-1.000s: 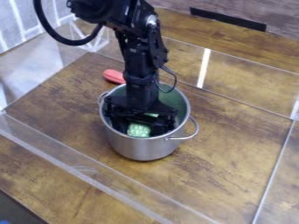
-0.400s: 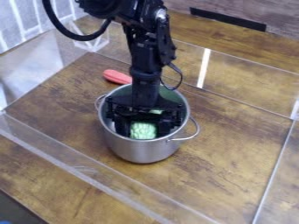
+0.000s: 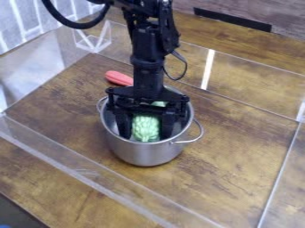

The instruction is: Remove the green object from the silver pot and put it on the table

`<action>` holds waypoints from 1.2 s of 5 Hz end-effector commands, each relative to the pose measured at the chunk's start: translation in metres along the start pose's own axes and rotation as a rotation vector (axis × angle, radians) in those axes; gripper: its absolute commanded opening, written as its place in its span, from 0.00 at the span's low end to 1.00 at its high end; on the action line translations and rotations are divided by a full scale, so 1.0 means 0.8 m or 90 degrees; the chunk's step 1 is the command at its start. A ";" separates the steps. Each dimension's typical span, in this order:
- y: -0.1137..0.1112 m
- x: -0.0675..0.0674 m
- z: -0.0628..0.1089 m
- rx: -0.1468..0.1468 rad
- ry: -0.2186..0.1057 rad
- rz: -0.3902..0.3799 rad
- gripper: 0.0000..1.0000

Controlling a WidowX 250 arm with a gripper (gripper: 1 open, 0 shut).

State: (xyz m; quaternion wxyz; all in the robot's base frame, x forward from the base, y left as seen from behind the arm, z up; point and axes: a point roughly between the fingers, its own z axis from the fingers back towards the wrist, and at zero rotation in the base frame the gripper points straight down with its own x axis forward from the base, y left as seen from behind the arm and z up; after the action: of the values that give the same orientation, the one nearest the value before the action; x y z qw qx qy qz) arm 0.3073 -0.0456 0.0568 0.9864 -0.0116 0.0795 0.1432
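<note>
The silver pot (image 3: 146,146) stands on the dark wood table (image 3: 71,107) near the middle. My gripper (image 3: 146,123) hangs straight down over the pot's mouth, its black fingers (image 3: 123,114) on either side of the light green ridged object (image 3: 146,128). The jaws are shut on the green object, which is lifted to about rim height and stands upright between them. Its lower end is still inside the pot.
A small red flat item (image 3: 118,77) lies on the table just behind the pot, left of the arm. Clear acrylic walls (image 3: 71,160) ring the table's edges. A black cable loops from the arm at the top left.
The gripper has risen partway out of the pot with the green object in it. The green object has gone from lying low in the pot to rim height. The pot has not moved.
</note>
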 end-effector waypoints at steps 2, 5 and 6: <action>0.000 0.006 0.043 -0.031 -0.069 -0.008 0.00; 0.001 -0.011 0.029 -0.039 -0.072 0.032 0.00; 0.002 -0.013 0.028 -0.041 -0.073 0.051 0.00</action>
State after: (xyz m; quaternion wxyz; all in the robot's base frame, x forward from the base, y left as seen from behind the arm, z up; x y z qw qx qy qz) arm 0.2934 -0.0460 0.0534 0.9803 -0.0186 0.0629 0.1863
